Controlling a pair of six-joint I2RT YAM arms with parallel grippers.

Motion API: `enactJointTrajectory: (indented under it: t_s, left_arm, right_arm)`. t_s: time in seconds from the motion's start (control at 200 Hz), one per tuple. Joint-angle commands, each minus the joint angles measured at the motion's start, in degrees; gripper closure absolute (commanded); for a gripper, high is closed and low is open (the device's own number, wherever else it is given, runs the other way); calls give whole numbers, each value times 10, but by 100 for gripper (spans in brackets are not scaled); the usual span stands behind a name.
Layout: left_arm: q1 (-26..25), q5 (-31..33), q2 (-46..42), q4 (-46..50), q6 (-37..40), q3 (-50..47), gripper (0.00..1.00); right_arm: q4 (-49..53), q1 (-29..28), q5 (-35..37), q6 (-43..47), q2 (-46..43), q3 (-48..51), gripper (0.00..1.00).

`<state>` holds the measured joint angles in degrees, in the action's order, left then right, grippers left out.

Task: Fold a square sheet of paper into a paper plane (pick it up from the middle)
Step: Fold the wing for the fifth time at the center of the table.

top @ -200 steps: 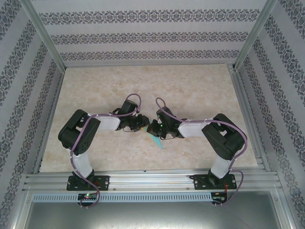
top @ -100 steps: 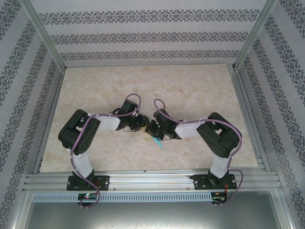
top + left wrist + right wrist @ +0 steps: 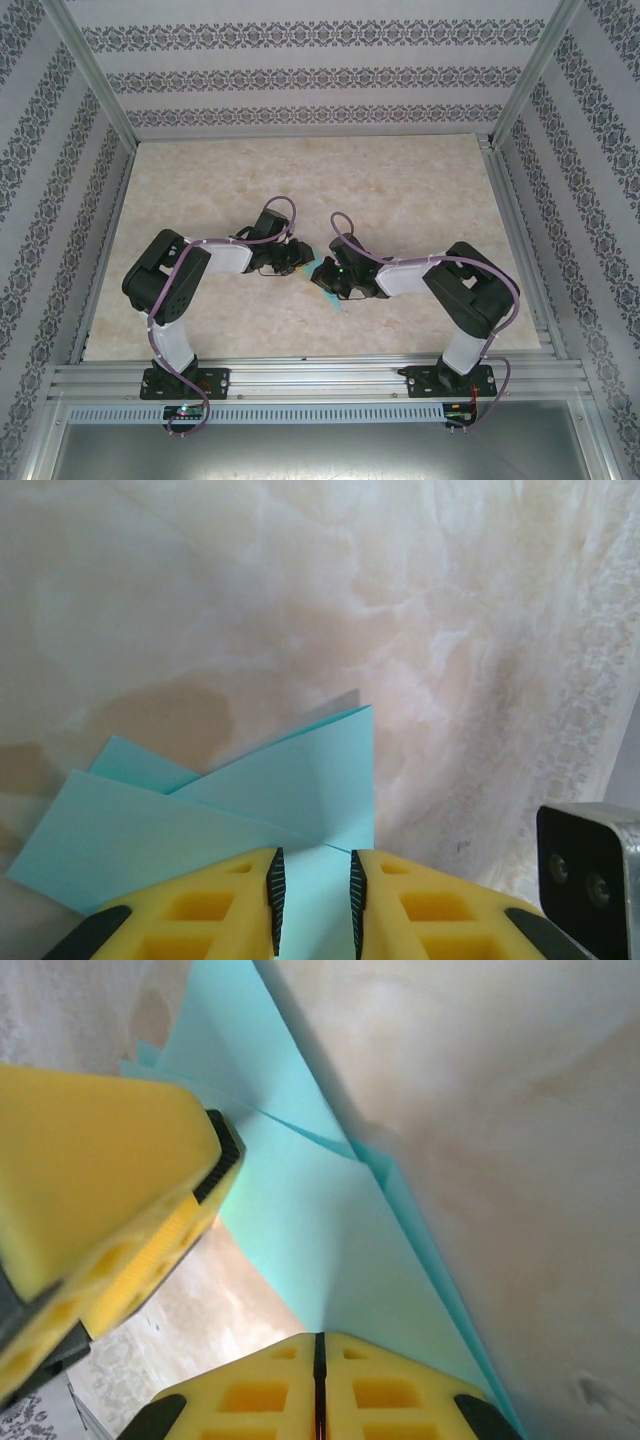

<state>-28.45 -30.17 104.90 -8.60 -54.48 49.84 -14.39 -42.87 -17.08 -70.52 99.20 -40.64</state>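
Right arm shifted; creased teal paper plane pressed down.

My pictures are bright and soft, with faint shadows; up close, my yellow fingers look blurry.

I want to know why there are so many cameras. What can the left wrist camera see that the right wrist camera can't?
The left wrist view alone shows the left gripper from behind, paper between its slightly parted fingers, two folded flaps fanning out, and a metal block at right. The right wrist view alone shows the right gripper shut over the paper's edge, with the other gripper's yellow finger alongside. Both show the teal paper plane and the marbled table.
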Motion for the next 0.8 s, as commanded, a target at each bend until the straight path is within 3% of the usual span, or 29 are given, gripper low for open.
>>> enactJointTrajectory:
  t_s: [0.0, 0.135, 0.5, 0.794]
  left_arm:
    - [-6, 32, 21, 58, 15, -7, 71]
    - [-6, 33, 20, 63, 17, -6, 71]
    - [-6, 38, 14, 77, 25, 1, 71]
    - [-6, 34, 14, 76, 23, 1, 71]
  right_arm:
    - [76, 0, -18, 23, -21, 25, 90]
    - [116, -3, -28, 49, -34, 33, 89]
    - [94, 5, -34, 45, -84, 121, 88]
    - [10, 2, -30, 34, -127, 109, 89]
